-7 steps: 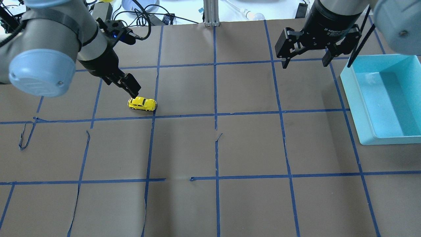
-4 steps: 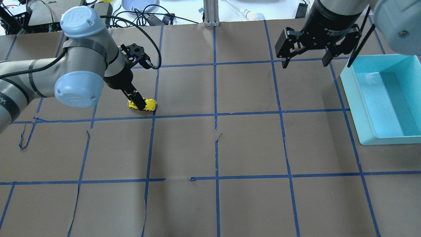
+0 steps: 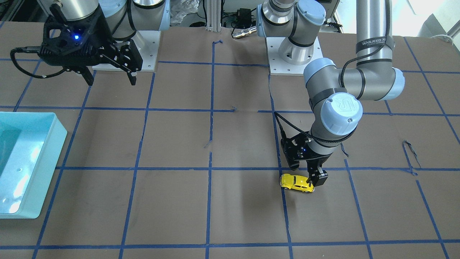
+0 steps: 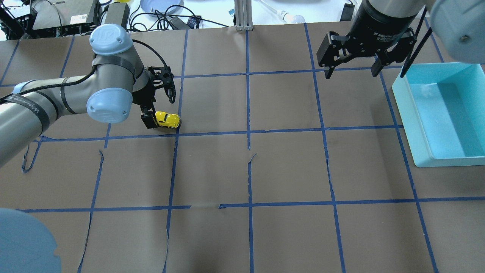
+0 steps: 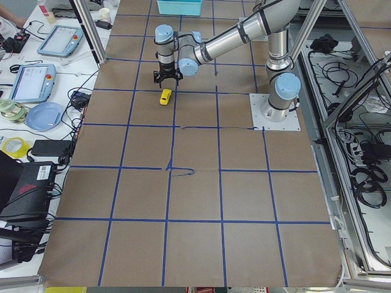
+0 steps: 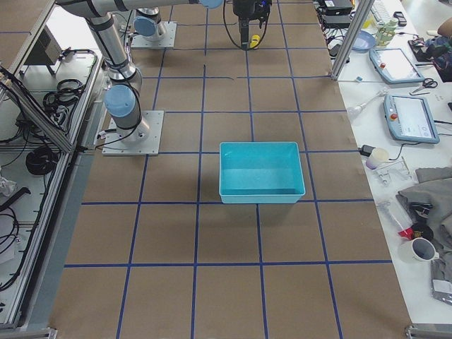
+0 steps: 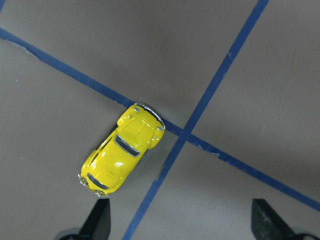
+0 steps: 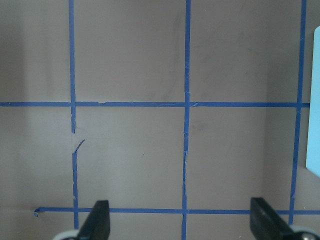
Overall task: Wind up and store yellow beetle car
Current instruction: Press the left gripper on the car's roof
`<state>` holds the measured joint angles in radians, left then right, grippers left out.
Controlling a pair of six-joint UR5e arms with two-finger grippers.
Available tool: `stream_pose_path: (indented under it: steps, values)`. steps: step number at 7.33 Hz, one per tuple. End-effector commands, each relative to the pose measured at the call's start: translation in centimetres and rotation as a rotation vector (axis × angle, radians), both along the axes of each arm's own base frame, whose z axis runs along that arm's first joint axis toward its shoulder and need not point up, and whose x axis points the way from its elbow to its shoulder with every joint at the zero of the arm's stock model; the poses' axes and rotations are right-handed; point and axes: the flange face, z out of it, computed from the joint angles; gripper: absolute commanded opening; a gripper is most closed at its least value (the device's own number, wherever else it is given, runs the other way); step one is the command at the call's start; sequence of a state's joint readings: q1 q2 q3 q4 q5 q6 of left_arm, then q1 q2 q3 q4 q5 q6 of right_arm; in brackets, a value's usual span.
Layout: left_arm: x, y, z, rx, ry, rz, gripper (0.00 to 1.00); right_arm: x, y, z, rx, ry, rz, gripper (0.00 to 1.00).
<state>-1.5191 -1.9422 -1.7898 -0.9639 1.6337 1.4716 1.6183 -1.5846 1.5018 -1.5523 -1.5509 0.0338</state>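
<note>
The yellow beetle car (image 4: 167,120) stands on its wheels on the brown paper table, just above a blue tape line. It also shows in the front view (image 3: 297,182), the left-side view (image 5: 165,96) and the left wrist view (image 7: 122,155). My left gripper (image 4: 159,110) is open and low over the car. One fingertip (image 4: 147,122) is still some way above the car's left end, not touching it. The car lies off to one side, not between the jaws (image 7: 182,222). My right gripper (image 4: 351,72) is open and empty, high at the far right.
A teal bin (image 4: 416,113) stands on the right part of the table, with nothing visible inside; it shows in the front view (image 3: 54,144) and the right-side view (image 6: 258,191). Blue tape lines grid the paper, which is torn in places.
My left arm swung in and came down. Its gripper moved from just behind the car to above the car's left end. The car and the right arm have not moved.
</note>
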Motion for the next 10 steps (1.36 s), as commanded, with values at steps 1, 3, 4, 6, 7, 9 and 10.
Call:
stream_pose_path:
  steps: [1,3,4,6,7,9,10]
  values:
    - [0.2,-1.4,-2.0,0.005,0.001,-0.234,1.0,0.0,0.0,0.0,0.0,0.0,0.0,1.0]
    - [0.2,-1.6,-3.6,0.016,0.002,-0.343,1.0,0.0,0.0,0.0,-0.002,0.0,0.0,1.0]
    - [0.2,-1.8,-3.9,0.017,0.005,-0.348,0.98,0.0,0.0,0.0,-0.005,0.0,0.002,1.0]
    - [-0.1,-2.3,-4.9,0.001,0.042,-0.36,0.94,0.0,0.0,0.0,-0.005,0.0,0.0,1.0]
    - [-0.2,-2.5,-6.0,0.005,0.064,-0.359,0.94,0.0,-0.1,0.1,-0.006,-0.002,0.002,1.0]
    - [2.0,-2.5,-6.2,0.018,0.069,-0.324,0.94,0.0,-0.1,0.1,-0.006,0.0,0.002,1.0]
    - [2.1,-2.4,-6.0,0.023,0.067,-0.313,0.93,0.0,0.0,0.0,-0.005,0.0,0.002,1.0]
